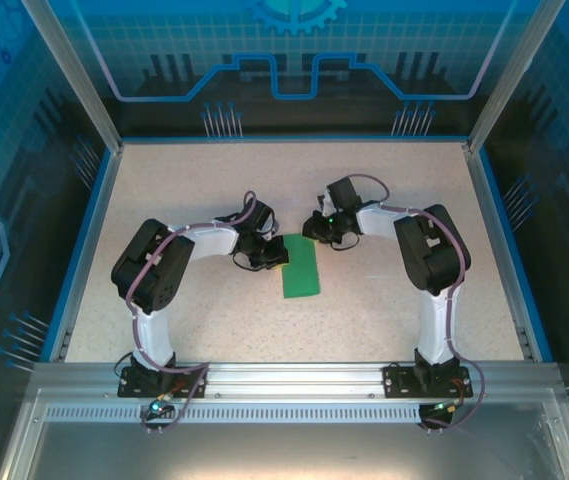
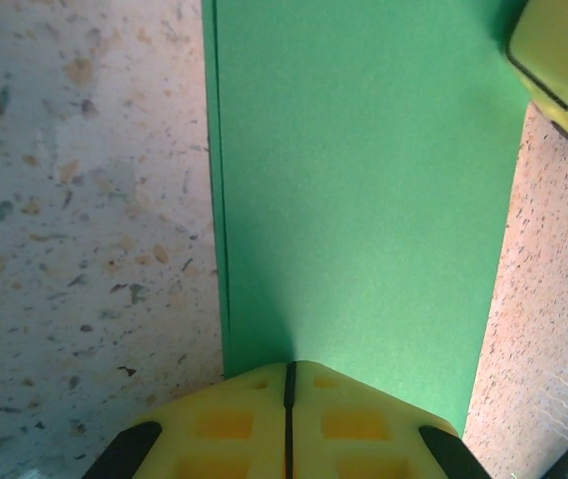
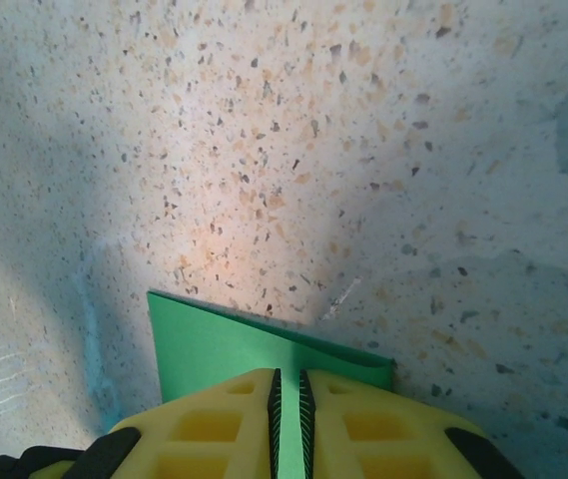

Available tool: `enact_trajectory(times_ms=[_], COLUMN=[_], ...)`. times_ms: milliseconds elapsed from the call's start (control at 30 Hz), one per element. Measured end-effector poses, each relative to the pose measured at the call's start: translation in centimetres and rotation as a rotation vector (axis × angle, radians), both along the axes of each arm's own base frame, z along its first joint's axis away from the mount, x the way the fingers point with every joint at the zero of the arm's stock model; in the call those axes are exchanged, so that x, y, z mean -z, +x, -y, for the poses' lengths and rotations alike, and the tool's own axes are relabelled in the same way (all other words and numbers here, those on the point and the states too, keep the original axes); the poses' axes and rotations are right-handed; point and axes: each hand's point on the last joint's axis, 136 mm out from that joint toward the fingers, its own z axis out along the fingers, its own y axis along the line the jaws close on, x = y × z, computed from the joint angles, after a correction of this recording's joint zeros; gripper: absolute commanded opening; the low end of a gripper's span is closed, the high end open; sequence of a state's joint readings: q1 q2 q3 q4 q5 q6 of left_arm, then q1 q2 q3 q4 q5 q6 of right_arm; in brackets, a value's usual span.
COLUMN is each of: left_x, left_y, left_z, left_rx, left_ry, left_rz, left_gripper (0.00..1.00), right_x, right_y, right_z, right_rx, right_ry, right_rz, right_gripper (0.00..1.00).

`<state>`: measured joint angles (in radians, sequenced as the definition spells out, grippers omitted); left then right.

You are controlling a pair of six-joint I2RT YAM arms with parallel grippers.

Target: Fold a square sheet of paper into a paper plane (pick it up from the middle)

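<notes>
Square sheet of paper [image 1: 300, 266], folded narrow, at both jaws' tips.

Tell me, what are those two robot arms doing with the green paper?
They are partway through folding it. The green paper lies flat on the table as a rectangle, apparently folded in half. The left gripper, shut, touches one edge; the right gripper, nearly closed, sits at a corner.

The green sheet of paper [image 2: 363, 200] looks thin, smooth and matt, the table [image 1: 214, 200] under it a dull speckled stone-like top, the yellow fingers [image 2: 348, 424] a moulded matt plastic, and the rail [image 1: 294, 385] at the front bare brushed metal.
</notes>
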<state>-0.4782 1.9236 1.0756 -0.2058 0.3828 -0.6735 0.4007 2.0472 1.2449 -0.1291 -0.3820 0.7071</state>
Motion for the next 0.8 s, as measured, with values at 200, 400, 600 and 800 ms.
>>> enact_trajectory(times_ms=[200, 400, 600, 800], left_x=[0.0, 0.0, 0.0, 0.0], left_y=[0.0, 0.0, 0.0, 0.0], left_z=[0.0, 0.0, 0.0, 0.0], left_rx=[0.0, 0.0, -0.001, 0.0], left_ry=[0.0, 0.0, 0.002, 0.003], left_rz=[0.0, 0.0, 0.002, 0.003], left_gripper=[0.09, 0.1, 0.1, 0.09], right_x=[-1.2, 0.6, 0.8, -0.9], right_y=[0.4, 0.1, 0.4, -0.3], right_z=[0.1, 0.4, 0.8, 1.0], right_rx=[0.004, 0.009, 0.02, 0.0], right_ry=[0.008, -0.016, -0.037, -0.039], right_rz=[0.033, -0.002, -0.016, 0.01], right_gripper=[0.14, 0.12, 0.1, 0.13])
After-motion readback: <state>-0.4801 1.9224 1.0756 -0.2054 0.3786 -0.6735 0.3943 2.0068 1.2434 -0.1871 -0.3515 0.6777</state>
